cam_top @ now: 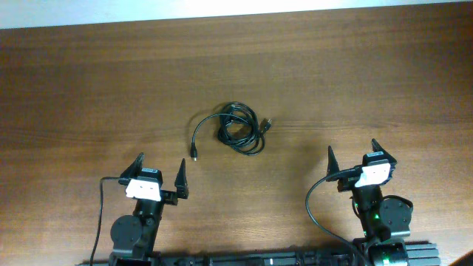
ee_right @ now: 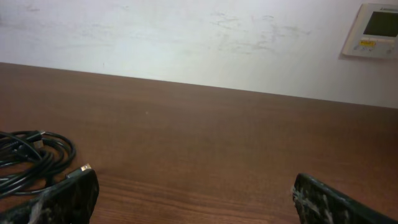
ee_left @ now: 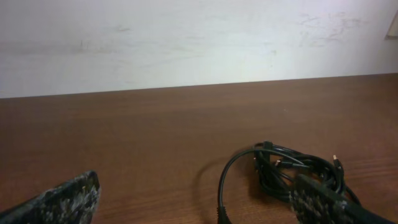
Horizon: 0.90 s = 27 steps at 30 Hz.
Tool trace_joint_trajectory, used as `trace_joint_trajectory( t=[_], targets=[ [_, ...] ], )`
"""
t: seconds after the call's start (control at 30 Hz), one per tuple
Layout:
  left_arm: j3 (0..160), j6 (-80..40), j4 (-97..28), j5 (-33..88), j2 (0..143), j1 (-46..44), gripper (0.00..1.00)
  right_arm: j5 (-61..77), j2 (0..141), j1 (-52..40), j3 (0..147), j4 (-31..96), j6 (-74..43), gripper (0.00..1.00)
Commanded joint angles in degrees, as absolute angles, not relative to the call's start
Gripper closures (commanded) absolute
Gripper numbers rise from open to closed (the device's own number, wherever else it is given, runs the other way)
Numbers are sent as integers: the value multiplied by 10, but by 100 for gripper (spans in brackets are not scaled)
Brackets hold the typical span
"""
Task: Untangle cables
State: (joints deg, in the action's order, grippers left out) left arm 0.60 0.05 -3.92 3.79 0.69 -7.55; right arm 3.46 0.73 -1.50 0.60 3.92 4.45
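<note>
The wooden bench [cam_top: 74,89] has both arms at its near edge. The left gripper [cam_top: 160,168] is left of that edge's middle and the right gripper [cam_top: 352,151] is right of it. Each has its jaws spread wide with nothing between them. The cables [cam_top: 238,129] lie in a loose coil around mid-bench, ahead of both grippers and clear of their jaws. One plug end [cam_top: 194,157] trails toward the left gripper.
</note>
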Motion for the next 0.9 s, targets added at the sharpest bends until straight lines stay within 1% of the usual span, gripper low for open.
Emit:
trace_joint_trajectory(
  t=[0.0,0.87],
  targets=[
    [5,42,-46,25,8,-17,1,34,7,-18,3,42,40,2],
    [5,42,-46,25,8,-17,1,34,7,-18,3,42,40,2]
  ],
)
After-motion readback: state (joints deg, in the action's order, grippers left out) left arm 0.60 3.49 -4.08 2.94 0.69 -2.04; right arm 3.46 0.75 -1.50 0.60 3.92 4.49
